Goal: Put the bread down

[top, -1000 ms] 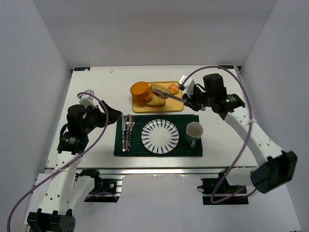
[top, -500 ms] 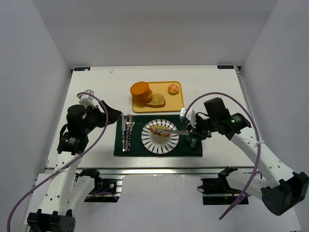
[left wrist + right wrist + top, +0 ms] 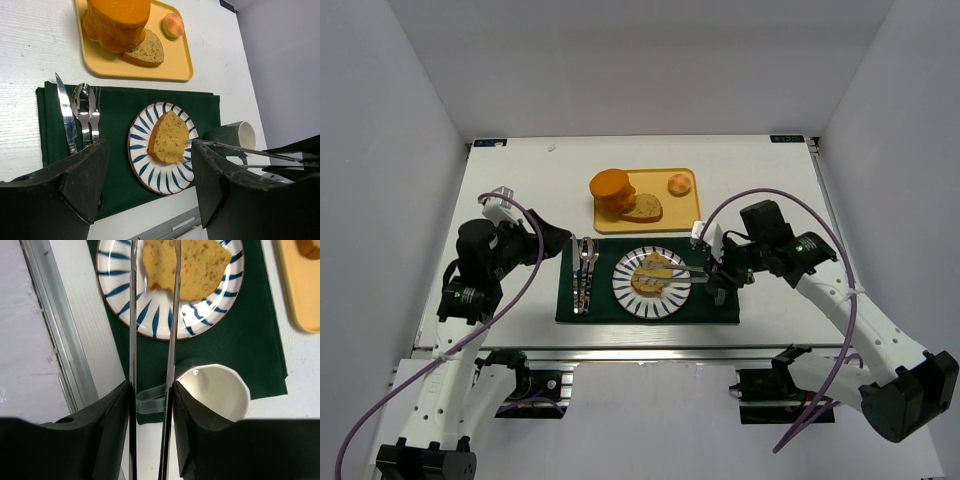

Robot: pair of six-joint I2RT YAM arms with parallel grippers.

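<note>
Bread (image 3: pixel 652 274) lies flat on the blue-striped plate (image 3: pixel 672 298), about centred, all of it inside the rim. The plate sits on the dark green placemat (image 3: pixel 570 300), with the cutlery (image 3: pixel 584 270) to its left and the mug (image 3: pixel 215 390) to its right.

Right gripper (image 3: pixel 152 390) is clenched on a pair of long metal tongs (image 3: pixel 133 315), the black fingers pressing the two arms from outside. The tong arms run side by side with a clear gap between them, out over the mug handle and the plate rim, and their far ends are above the bread. In the left wrist view the tips sit at the slice's right edge and look raised, not pinching it. From the right wrist view I cannot tell whether they touch it.

Left gripper (image 3: pixel 149 150) is spread wide with nothing between the fingers. It hangs over the table left of the placemat and has no part in this step.

On the yellow tray (image 3: pixel 685 222) at the back are the grey slice (image 3: pixel 642 208), leaning on the orange stack (image 3: pixel 611 186), and a small round peach-coloured item (image 3: pixel 678 184).

Progress, as a judgement: the placing looks basically done, since the slice rests on the plate by its own weight and appears let go. What is left is clearing the tongs off the plate and pulling the right arm back. The mug is right under the tong arms, so lifting before pulling back seems safer than dragging sideways. The slice may also shift if a tip catches its edge.
</note>
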